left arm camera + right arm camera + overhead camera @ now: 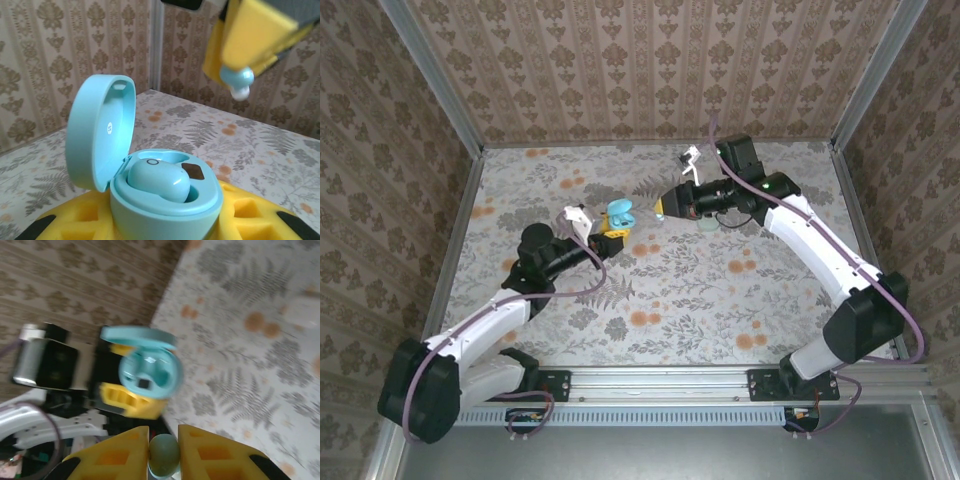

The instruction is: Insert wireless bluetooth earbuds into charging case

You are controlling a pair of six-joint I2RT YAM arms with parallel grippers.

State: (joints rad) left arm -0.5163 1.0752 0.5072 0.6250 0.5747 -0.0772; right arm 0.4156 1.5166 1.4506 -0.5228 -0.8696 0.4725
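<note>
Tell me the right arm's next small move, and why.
Probably ease the right gripper, shut on a teal earbud, across until the bud sits above the free pocket of the open charging case. The left gripper holds that case lid-up with a seated earbud inside, and the held bud is off to the side, clear of it.
</note>
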